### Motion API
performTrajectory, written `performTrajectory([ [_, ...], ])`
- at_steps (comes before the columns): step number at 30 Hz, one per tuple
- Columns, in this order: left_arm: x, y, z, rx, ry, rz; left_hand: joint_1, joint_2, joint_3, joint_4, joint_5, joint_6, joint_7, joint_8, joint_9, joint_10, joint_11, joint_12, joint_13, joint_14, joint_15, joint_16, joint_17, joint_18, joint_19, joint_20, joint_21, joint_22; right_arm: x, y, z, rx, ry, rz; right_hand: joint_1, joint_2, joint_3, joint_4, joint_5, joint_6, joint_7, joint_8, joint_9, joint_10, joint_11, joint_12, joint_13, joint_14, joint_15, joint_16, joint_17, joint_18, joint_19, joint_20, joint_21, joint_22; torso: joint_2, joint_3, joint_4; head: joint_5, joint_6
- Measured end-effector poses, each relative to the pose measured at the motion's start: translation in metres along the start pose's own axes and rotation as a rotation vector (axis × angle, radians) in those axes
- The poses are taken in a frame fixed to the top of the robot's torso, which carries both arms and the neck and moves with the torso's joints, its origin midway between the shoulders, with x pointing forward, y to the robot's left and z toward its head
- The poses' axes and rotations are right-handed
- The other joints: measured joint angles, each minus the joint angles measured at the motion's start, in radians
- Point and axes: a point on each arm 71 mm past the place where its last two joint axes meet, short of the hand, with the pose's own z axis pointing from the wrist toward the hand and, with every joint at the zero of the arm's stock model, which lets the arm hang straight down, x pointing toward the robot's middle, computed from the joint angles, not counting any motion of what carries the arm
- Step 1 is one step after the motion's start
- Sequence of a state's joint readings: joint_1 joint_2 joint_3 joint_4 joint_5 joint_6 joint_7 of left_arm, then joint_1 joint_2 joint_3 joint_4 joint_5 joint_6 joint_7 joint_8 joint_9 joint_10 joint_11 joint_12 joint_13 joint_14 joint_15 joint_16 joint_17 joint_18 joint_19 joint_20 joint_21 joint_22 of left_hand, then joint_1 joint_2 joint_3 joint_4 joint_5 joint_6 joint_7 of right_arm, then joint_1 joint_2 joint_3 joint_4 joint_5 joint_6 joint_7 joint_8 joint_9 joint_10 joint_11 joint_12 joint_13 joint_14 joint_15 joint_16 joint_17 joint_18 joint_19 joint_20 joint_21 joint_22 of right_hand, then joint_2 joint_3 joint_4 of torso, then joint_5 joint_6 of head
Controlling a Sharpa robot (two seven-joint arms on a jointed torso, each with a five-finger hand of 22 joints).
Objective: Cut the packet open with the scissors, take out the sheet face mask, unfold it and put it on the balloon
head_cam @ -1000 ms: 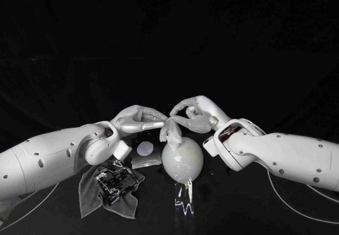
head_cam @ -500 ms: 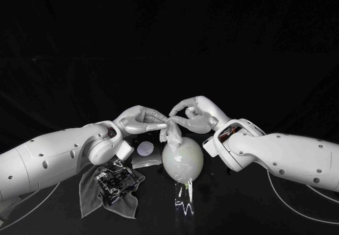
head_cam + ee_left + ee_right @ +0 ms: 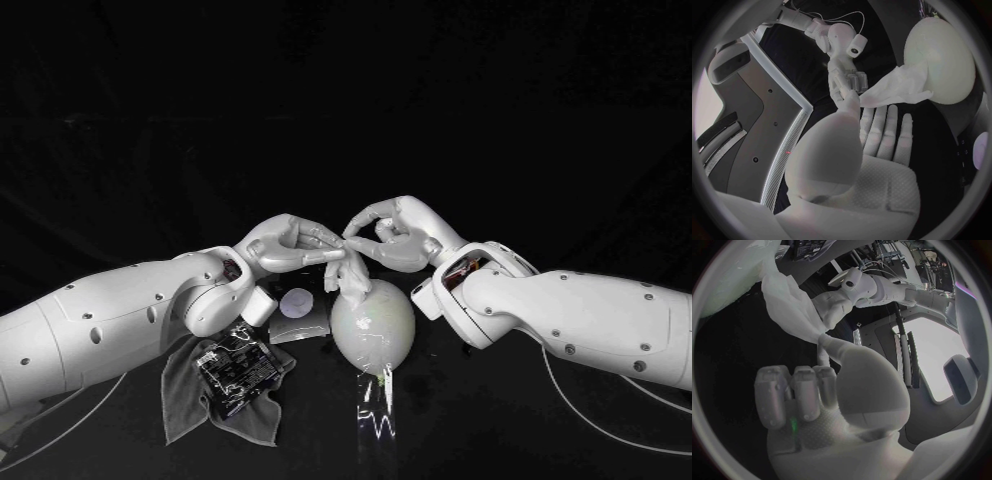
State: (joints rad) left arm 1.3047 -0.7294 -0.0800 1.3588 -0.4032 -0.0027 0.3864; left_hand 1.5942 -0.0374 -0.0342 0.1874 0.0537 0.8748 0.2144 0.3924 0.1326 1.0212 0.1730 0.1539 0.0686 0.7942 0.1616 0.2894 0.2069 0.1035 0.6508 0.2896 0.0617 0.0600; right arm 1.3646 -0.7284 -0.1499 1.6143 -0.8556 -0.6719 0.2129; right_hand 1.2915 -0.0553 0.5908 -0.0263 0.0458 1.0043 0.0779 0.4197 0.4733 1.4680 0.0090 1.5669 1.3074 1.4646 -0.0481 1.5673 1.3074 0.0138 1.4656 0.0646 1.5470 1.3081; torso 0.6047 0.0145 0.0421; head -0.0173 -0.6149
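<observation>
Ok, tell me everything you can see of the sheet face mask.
The sheet face mask is thin white fabric, limp and creased, bunched into a narrow strip rather than spread out. It hangs upright above the table, its upper end pinched by the right hand, the left hand part open beside it. Its lower end drapes onto the top of the pale balloon. No eye or mouth holes can be made out.

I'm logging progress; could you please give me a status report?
Fingers of right hand pinch sheet mask. Bunched over balloon top, not yet spread. Aside: grey cloth.
</observation>
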Motion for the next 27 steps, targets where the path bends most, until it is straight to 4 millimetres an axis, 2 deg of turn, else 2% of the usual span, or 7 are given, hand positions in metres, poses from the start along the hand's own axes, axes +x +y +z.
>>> performTrajectory([
  [4, -0.0003, -0.0002, -0.0001, 0.003, -0.003, -0.006, 0.032, 0.032, 0.027, 0.004, 0.000, 0.019, -0.016, 0.000, 0.000, 0.011, -0.011, 0.000, -0.001, 0.013, -0.009, 0.004, 0.001, 0.000, 0.000, 0.000, 0.000, 0.000, 0.0002, -0.0003, 0.0002, 0.002, 0.002, 0.000, 0.000, 0.000, 0.000, 0.000, 0.000, 0.002, -0.002, 0.001, 0.000, 0.000, 0.000, -0.001, 0.000, 0.000, 0.000, 0.000, 0.000, 0.000, 0.000, 0.000, 0.000, 0.000, 0.000, 0.0000, 0.0000, 0.000, 0.000],
  [8, -0.0010, -0.0003, -0.0004, 0.006, -0.008, -0.016, 0.051, 0.051, 0.046, 0.013, 0.000, 0.036, -0.020, 0.000, -0.002, 0.021, -0.014, 0.000, -0.004, 0.023, -0.013, 0.004, 0.001, 0.000, 0.007, 0.000, 0.000, 0.000, 0.0002, -0.0007, 0.0003, 0.004, 0.003, 0.000, 0.000, 0.000, 0.000, 0.000, 0.000, 0.002, -0.003, 0.001, 0.000, 0.000, 0.000, -0.003, 0.001, 0.000, 0.000, 0.000, 0.000, 0.000, 0.003, -0.003, 0.000, 0.000, 0.000, 0.0000, 0.0000, 0.000, 0.000],
  [13, -0.0024, -0.0002, -0.0010, 0.008, -0.014, -0.031, 0.056, 0.056, 0.062, 0.024, 0.000, 0.040, -0.023, -0.006, -0.004, 0.023, -0.016, -0.006, -0.005, 0.027, -0.010, 0.004, 0.001, 0.000, 0.007, 0.000, 0.000, 0.000, 0.0001, -0.0012, 0.0004, 0.007, 0.004, 0.000, 0.000, 0.000, 0.000, 0.000, -0.001, 0.001, -0.004, 0.001, 0.000, 0.000, 0.000, 0.000, 0.001, 0.000, 0.000, -0.001, 0.000, 0.000, 0.003, -0.003, 0.000, -0.001, 0.000, 0.0000, 0.0000, -0.001, 0.000],
  [17, -0.0038, 0.0000, -0.0016, 0.009, -0.019, -0.041, 0.065, 0.073, 0.082, 0.032, 0.000, 0.047, -0.023, -0.006, -0.005, 0.032, -0.018, -0.015, -0.005, 0.030, -0.013, 0.004, 0.001, -0.001, 0.007, 0.000, 0.000, 0.000, 0.0001, -0.0013, 0.0004, 0.008, 0.005, 0.000, -0.002, -0.003, 0.000, 0.000, -0.002, 0.000, -0.004, 0.001, 0.000, 0.000, 0.000, 0.001, 0.001, 0.000, 0.000, -0.001, 0.000, 0.000, 0.003, -0.004, 0.000, -0.001, 0.000, 0.0000, 0.0000, -0.001, 0.000],
  [27, -0.0052, 0.0006, -0.0021, 0.008, -0.018, -0.065, 0.065, 0.073, 0.106, 0.053, 0.000, 0.048, -0.024, -0.013, -0.007, 0.037, -0.016, -0.025, -0.005, 0.034, -0.016, 0.004, -0.001, -0.002, -0.001, 0.000, 0.000, -0.001, 0.0001, -0.0017, 0.0004, 0.011, 0.007, 0.000, -0.002, -0.003, 0.000, 0.000, -0.002, 0.000, -0.005, -0.001, 0.000, 0.000, 0.000, 0.000, 0.000, 0.000, 0.000, -0.001, 0.001, 0.000, 0.003, -0.004, -0.001, 0.000, 0.000, 0.0000, -0.0001, 0.000, -0.001],
])
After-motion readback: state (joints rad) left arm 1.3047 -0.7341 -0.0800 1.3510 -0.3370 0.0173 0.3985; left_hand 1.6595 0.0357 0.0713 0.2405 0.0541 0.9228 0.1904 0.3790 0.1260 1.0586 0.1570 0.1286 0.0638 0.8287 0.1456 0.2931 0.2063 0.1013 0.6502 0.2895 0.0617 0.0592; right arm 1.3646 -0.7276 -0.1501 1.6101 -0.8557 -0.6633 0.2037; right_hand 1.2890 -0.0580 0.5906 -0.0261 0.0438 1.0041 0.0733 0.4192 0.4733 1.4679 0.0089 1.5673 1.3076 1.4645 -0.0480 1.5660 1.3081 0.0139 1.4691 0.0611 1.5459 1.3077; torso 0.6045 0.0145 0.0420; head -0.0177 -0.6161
